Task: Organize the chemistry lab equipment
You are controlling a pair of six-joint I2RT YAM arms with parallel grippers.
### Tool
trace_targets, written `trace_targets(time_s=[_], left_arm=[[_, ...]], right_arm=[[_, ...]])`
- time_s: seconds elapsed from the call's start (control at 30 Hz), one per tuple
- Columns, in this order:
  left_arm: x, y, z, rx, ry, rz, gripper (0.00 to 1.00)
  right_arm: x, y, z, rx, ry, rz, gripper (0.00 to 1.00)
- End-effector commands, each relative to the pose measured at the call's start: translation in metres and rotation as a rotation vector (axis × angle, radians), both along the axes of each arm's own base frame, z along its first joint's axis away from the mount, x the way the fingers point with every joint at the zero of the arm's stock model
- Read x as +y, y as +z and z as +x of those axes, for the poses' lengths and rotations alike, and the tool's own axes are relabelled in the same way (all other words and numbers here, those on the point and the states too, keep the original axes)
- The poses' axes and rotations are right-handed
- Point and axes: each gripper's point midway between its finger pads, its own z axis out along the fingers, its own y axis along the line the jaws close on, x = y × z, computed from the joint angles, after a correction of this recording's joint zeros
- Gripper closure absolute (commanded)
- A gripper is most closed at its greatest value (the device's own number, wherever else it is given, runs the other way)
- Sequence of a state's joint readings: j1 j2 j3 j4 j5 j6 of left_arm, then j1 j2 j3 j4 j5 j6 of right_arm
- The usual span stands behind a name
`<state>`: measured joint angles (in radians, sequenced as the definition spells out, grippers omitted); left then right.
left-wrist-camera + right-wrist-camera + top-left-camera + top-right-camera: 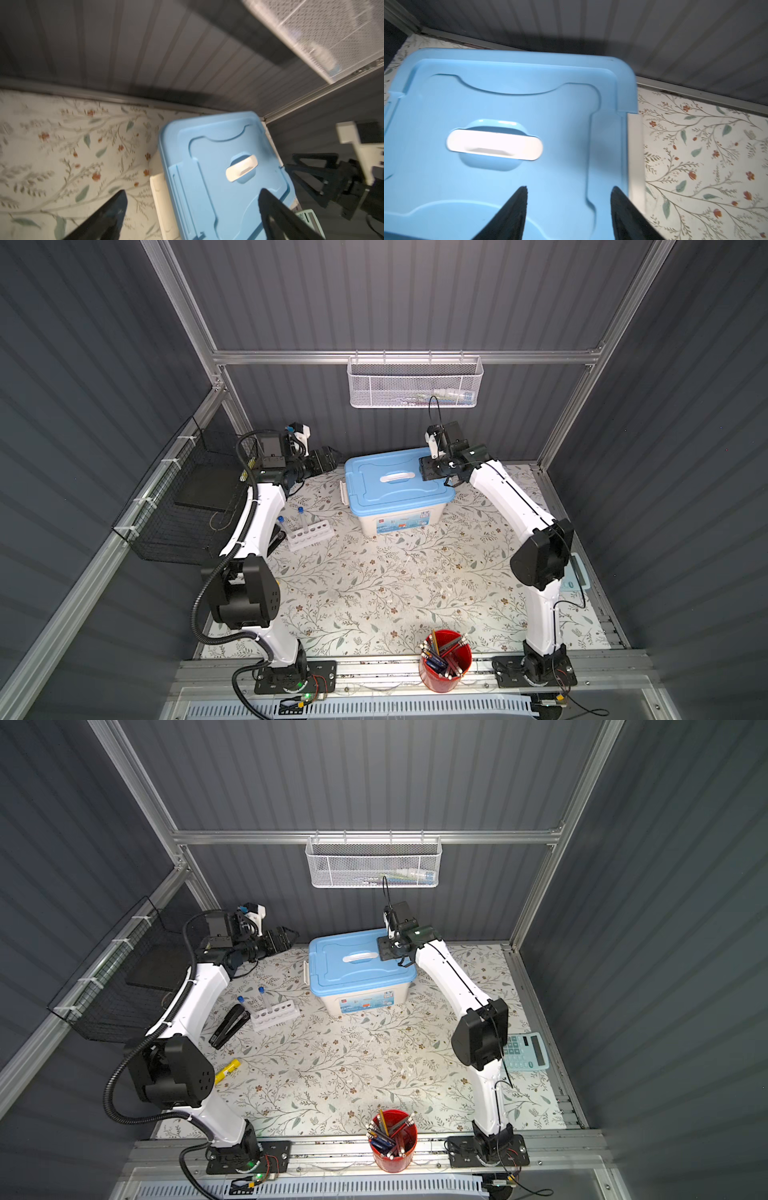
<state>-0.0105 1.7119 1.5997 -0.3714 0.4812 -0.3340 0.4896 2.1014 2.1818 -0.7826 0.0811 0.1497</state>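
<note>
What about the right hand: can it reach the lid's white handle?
Probably yes: the right hand hangs open over the blue lid, only bare lid between it and the white handle.

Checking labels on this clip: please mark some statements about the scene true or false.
1. The pale storage box wears its blue plastic lid. True.
2. A clear blue-capped tube stands in the white tube rack. True.
3. The red plastic cup of pencils lies tipped over. False: it stands upright.
4. The right jaws clamp a tube. False: they stand open and empty above the lid.
</note>
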Motion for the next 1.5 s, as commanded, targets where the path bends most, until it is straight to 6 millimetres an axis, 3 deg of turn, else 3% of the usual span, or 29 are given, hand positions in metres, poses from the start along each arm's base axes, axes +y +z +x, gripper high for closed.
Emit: trace_targets(time_s=[0.0,0.17,0.47,1.17,1.47], left_arm=[[0.001,-0.044,-0.012,0.166,0.018,-0.027,0.00],[0.006,-0.075,-0.010,0.270,0.016,0.024,0.00],[-0.015,-0.106,-0.003,0.343,-0.062,-0.106,0.01],[-0.044,-0.095,0.004,0.309,-0.179,-0.270,0.07],[-0.057,-0.101,0.004,0.326,-0.211,-0.284,0.17]], right_arm=[[0.006,-0.009,-0.005,0.018,0.035,-0.008,0.35],[0.020,-0.016,-0.009,0.035,0.061,0.020,0.35],[0.038,-0.034,-0.011,0.068,0.099,0.029,0.34],[0.049,-0.067,-0.005,0.119,0.104,0.047,0.34],[0.049,-0.081,-0.007,0.143,0.100,0.047,0.35]])
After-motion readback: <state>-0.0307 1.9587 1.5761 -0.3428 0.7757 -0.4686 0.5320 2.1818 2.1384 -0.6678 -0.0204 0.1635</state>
